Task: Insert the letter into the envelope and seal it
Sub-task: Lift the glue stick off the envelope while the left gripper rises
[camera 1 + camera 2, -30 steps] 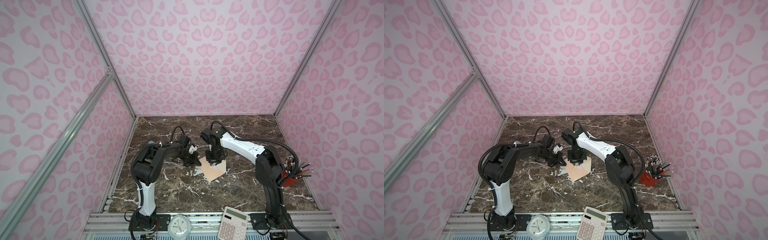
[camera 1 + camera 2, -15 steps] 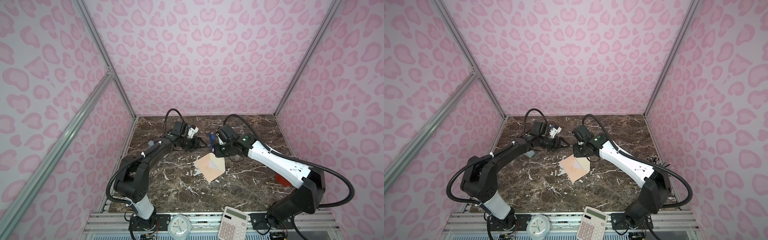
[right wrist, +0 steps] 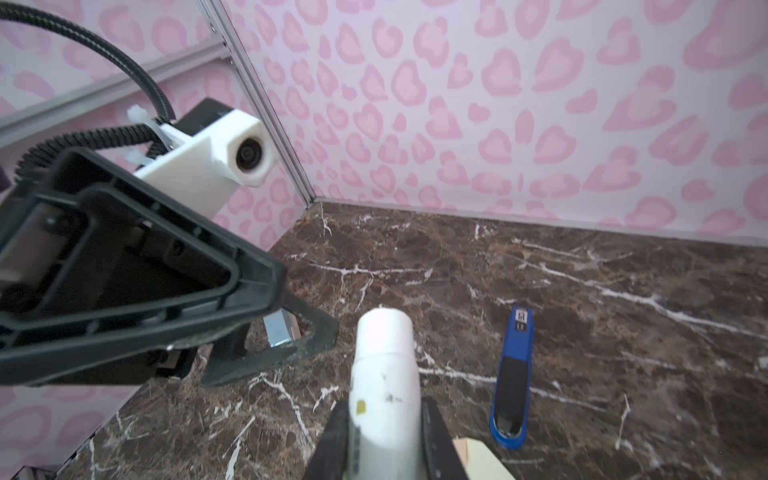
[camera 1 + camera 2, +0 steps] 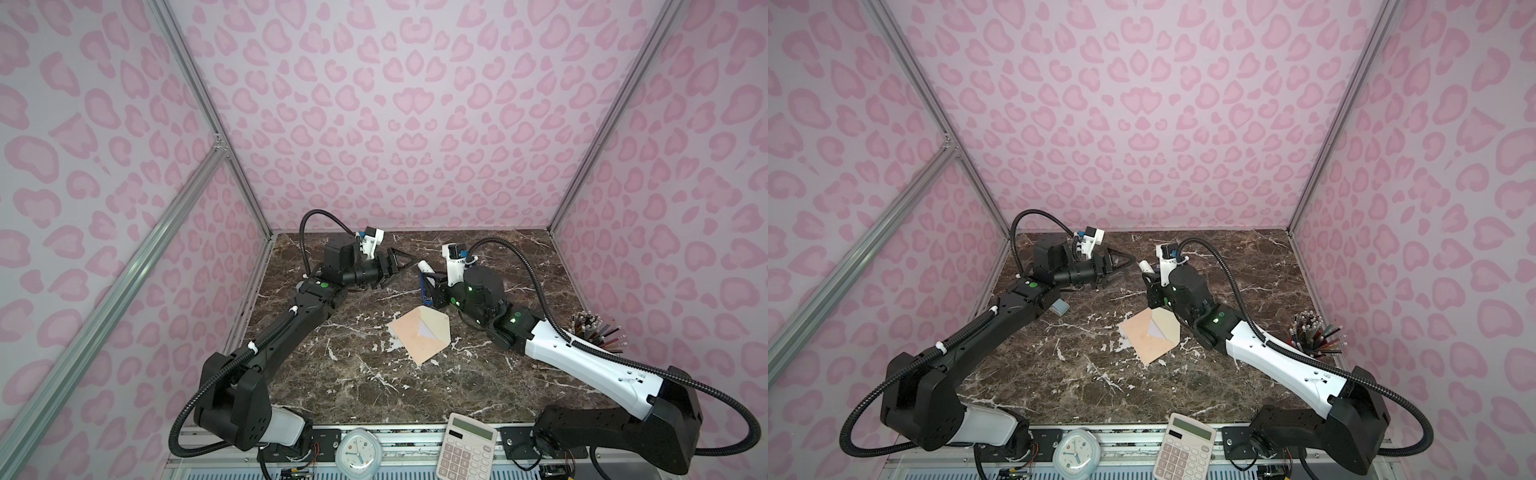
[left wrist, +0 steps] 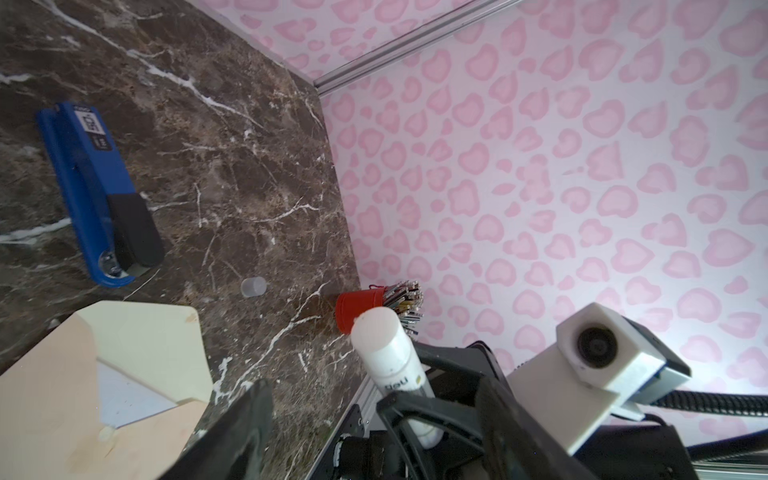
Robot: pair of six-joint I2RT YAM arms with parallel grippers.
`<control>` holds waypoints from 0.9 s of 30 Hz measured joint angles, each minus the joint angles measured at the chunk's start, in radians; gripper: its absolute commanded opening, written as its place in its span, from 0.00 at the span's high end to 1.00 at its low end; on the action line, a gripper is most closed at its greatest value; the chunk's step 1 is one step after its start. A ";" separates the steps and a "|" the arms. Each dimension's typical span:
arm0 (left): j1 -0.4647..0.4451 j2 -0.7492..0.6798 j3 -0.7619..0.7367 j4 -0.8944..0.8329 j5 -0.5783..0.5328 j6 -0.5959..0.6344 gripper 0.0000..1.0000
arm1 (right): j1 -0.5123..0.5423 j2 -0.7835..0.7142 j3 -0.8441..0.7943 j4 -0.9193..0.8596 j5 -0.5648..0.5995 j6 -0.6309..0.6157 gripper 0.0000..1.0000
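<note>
Change since a second ago is all in the arms. Both claws were crowded down at the far edge of the envelope; now both are lifted off and drawn back beyond that edge. The envelope itself lies flat on the marble table about where it lay, flap open, and the letter shows as a pale wedge inside its mouth.

My left gripper hangs beyond the envelope's far left corner. It was clenched before; now its fingers are spread wide with nothing between them. My right gripper sits just past the envelope's far edge, clamped on a white glue stick whose end points toward the left claw.

I see a blue stapler lying beyond the envelope, a small clear cap near its flap, and a red pencil cup well off to its right.
</note>
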 measured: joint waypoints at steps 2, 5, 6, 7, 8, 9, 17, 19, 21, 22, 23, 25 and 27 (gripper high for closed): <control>-0.002 0.005 0.014 0.036 0.000 -0.034 0.21 | 0.001 0.014 0.012 0.070 0.008 -0.017 1.00; -0.014 0.021 0.037 0.084 0.000 -0.076 0.22 | 0.002 0.034 0.034 0.132 0.009 -0.030 1.00; -0.016 0.027 0.043 0.093 0.000 -0.082 0.23 | 0.003 0.039 0.037 0.152 0.011 -0.033 1.00; -0.021 0.032 0.050 0.101 0.000 -0.094 0.24 | 0.005 0.042 0.039 0.168 0.011 -0.039 1.00; -0.023 0.037 0.054 0.106 0.001 -0.103 0.25 | 0.006 0.046 0.039 0.183 0.012 -0.040 1.00; -0.024 0.043 0.058 0.117 0.002 -0.108 0.27 | 0.007 0.048 0.039 0.189 0.015 -0.046 1.00; -0.031 0.072 0.084 0.150 0.015 -0.145 0.41 | 0.020 0.058 0.039 0.220 0.015 -0.062 1.00; -0.031 0.078 0.089 0.152 0.021 -0.150 0.47 | 0.023 0.058 0.039 0.220 0.016 -0.071 1.00; -0.031 0.084 0.094 0.158 0.027 -0.153 0.51 | 0.025 0.058 0.036 0.221 0.019 -0.077 0.99; -0.031 0.087 0.097 0.159 0.031 -0.154 0.53 | 0.026 0.058 0.034 0.220 0.019 -0.080 0.97; -0.031 0.088 0.098 0.162 0.033 -0.156 0.56 | 0.026 0.060 0.033 0.220 0.024 -0.084 0.96; -0.031 0.091 0.105 0.166 0.040 -0.161 0.65 | 0.026 0.061 0.028 0.219 0.027 -0.093 0.93; -0.031 0.097 0.110 0.169 0.043 -0.165 0.71 | 0.026 0.062 0.026 0.220 0.031 -0.098 0.88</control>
